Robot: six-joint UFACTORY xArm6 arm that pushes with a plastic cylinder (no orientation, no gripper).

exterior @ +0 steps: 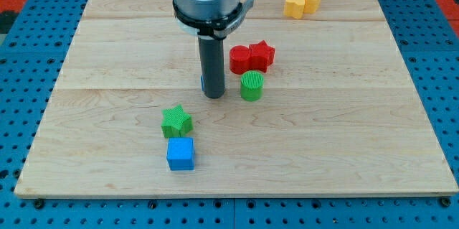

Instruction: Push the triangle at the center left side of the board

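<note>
You see dark rod, my tip [214,95], holding nothing, just beside green round block [252,85]. Blue triangle is mostly hidden behind my tip.

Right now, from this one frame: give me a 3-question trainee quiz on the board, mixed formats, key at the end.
1. True or false: my tip touches the green cylinder.
2. Which block lies directly below the green star in the view? A) yellow block B) blue cube C) red star
3. Fill in: the two yellow blocks sit near the view's top ____ corner of the board.

Key:
1. False; a small gap shows, with the tip to the cylinder's left in the view.
2. B, the blue cube.
3. right
</note>
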